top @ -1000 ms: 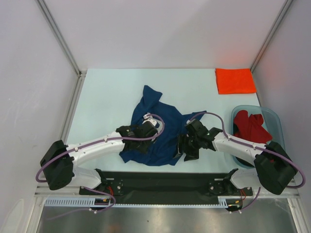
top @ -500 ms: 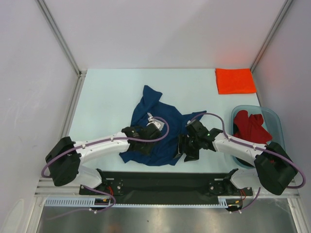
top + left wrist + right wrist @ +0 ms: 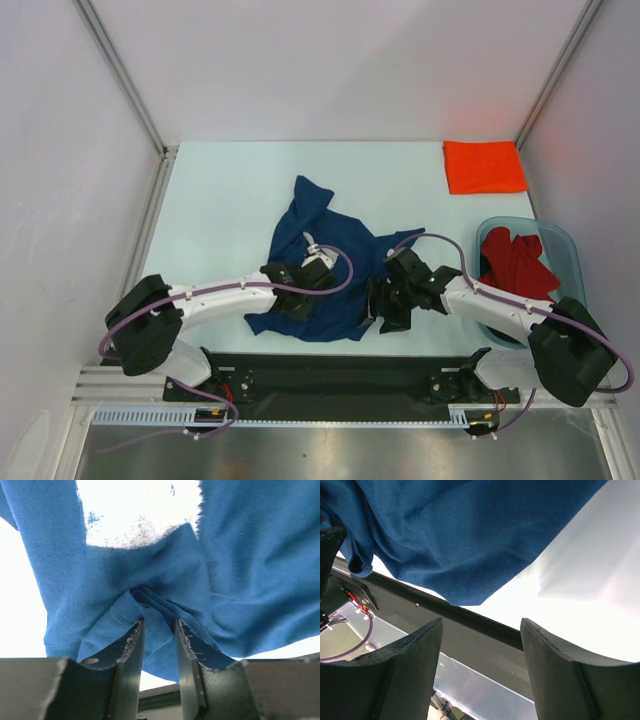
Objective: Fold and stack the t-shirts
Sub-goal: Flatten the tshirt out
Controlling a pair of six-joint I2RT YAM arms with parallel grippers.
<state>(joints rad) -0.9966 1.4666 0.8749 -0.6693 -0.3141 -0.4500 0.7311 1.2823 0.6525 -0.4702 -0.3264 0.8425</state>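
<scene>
Top external view: left claw (image 3: 156,624), closing on the navy t-shirt (image 3: 308,205), has barely shifted; right claw (image 3: 481,625) stays wide.

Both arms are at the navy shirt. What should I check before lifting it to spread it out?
1. Left gripper has cloth: not yet, it is still closing around a fold of the navy shirt.
2. Right gripper has cloth: not ok, it is open and the shirt's edge lies beyond its tips.
3. Navy shirt lies flat: not ok, crumpled.
4. Stack spot ready: ok, the orange shirt lies folded at the far right corner.
5. Red shirt out of the way: ok, inside the tub.
6. Which side of the navy shirt faces up: cannot tell.
</scene>
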